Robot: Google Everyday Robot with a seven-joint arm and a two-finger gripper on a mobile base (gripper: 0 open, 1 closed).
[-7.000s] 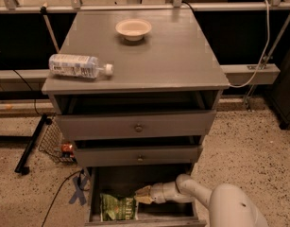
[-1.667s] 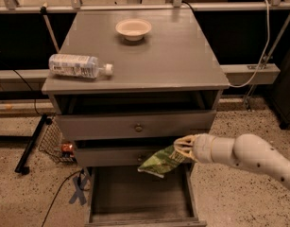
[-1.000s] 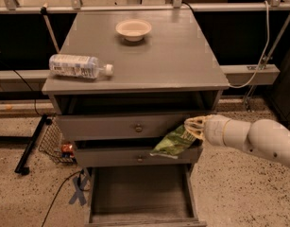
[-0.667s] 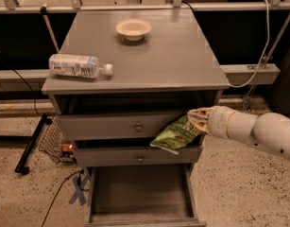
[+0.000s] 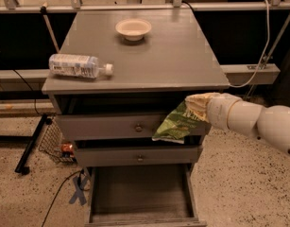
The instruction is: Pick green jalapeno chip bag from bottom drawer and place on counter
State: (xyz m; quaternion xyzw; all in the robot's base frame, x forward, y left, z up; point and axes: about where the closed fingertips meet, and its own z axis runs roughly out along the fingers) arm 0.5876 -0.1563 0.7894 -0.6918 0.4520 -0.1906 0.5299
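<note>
Crinkly green bag (image 5: 174,125) with a yellowish picture hangs in mid-air in front of the right end of the top drawer (image 5: 111,126), just under the counter (image 5: 149,60) edge. It dangles toward 7 o'clock from the gripper (image 5: 196,109), which is pinched onto its upper corner. The bottom drawer (image 5: 140,195) sits pulled out below, flat grey wood floor. On the matte grey counter there's a clear plastic bottle (image 5: 78,65) lying at 9 o'clock and a shallow round bowl (image 5: 133,28) at 12.
</note>
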